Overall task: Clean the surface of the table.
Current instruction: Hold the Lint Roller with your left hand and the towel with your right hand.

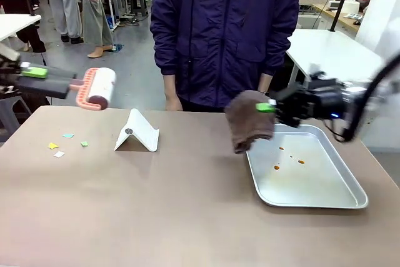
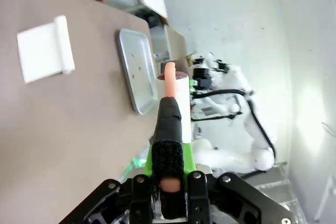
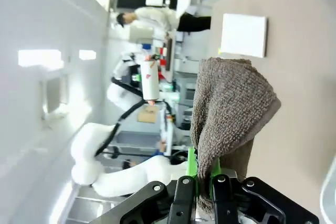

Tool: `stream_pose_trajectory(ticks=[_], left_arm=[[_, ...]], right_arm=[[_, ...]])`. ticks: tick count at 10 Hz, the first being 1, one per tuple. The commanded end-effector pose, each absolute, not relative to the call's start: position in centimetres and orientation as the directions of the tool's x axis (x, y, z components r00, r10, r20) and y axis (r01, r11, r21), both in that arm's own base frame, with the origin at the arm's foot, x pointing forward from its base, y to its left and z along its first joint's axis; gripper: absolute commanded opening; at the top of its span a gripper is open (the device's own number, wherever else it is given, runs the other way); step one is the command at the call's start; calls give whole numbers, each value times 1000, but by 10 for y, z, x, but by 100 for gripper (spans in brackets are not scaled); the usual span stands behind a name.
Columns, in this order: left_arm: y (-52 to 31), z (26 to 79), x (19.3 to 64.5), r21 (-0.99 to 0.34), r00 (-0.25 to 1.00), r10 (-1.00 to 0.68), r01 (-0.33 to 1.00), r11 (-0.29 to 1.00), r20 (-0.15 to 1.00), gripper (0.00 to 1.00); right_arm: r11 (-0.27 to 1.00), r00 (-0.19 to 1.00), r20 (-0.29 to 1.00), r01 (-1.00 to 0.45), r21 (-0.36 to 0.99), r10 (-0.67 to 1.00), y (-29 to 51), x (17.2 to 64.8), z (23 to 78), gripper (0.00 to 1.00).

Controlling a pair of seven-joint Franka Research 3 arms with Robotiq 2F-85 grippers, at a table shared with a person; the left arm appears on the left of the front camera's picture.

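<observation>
The brownish-taupe table [image 1: 156,204] spreads across the front view, with several small coloured paper scraps [image 1: 62,144] lying at its left. Above the table's far left corner my left gripper [image 1: 34,73] is shut on the black handle of a lint roller [image 1: 100,87] with a pink frame and white roll; in the left wrist view the lint roller [image 2: 173,95] points away from my left gripper [image 2: 169,169]. My right gripper [image 1: 267,107] is shut on a folded brown cloth [image 1: 250,120] that hangs over the tray's left edge. The brown cloth [image 3: 231,108] hangs from my right gripper [image 3: 203,179].
A shiny metal tray [image 1: 331,201] with a few orange drips [image 1: 289,157] lies at the right of the table. A white folded stand [image 1: 139,132] sits left of centre. A person in a dark blue jacket [image 1: 225,29] stands at the far edge.
</observation>
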State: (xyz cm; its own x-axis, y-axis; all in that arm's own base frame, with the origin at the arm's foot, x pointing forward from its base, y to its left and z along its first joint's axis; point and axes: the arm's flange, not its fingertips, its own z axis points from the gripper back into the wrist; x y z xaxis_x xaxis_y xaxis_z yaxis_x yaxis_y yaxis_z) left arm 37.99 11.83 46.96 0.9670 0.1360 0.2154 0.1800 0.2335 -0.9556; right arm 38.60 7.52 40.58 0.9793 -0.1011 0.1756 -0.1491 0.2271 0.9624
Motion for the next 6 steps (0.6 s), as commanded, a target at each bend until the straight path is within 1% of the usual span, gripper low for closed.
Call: stream_pose_trajectory(ticks=[1, 2, 3, 4, 5, 6], left_arm=[[156, 452, 365, -965, 978, 30, 201, 168, 209, 4], [177, 436, 352, -958, 970, -37, 245, 152, 242, 4], [198, 419, 343, -954, 967, -40, 256, 156, 253, 4], [217, 403, 337, -958, 968, -14, 251, 140, 252, 4], [231, 391, 332, -965, 966, 64, 246, 97, 252, 4], [211, 388, 337, -968, 957, 142, 249, 31, 251, 4]], right_arm=[[168, 982, 133, -109, 980, -137, 15, 373, 409, 0], [104, 979, 116, -99, 990, -168, -16, 366, 401, 0], [57, 969, 119, -109, 992, -216, -48, 354, 391, 0], [19, 939, 148, -150, 989, -310, -73, 345, 380, 0], [3, 942, 134, -140, 990, -307, -79, 340, 369, 0], [1, 942, 133, -139, 990, -308, -79, 340, 358, 0]])
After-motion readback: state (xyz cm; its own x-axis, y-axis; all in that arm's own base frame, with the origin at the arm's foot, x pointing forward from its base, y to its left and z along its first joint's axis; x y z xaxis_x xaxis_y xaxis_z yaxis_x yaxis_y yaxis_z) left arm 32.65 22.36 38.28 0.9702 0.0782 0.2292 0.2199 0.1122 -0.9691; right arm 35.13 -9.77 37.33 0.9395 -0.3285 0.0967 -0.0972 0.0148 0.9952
